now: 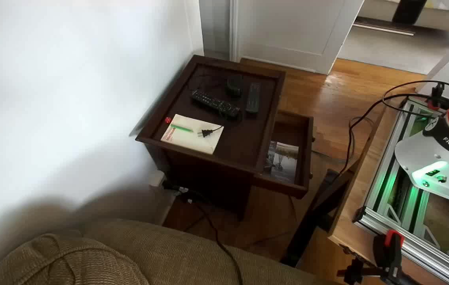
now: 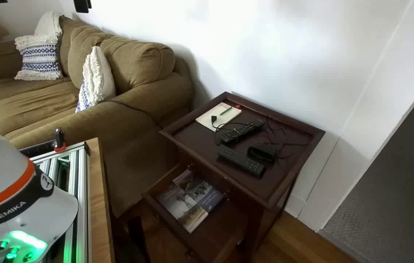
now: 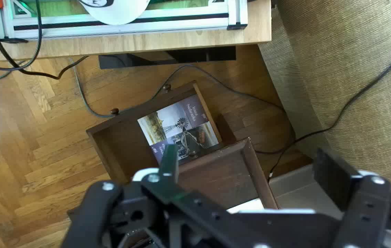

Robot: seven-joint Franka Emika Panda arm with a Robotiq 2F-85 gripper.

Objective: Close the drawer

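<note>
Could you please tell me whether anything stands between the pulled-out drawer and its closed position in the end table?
Nothing visible does. The booklet lies inside the drawer, apparently below its rim. The interior of the end table, where the drawer must slide, is hidden.

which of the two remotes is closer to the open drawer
The remote lying roughly along the edge of the end table above the drawer; the other remote sits farther from that edge, nearer the pale notepad.
</note>
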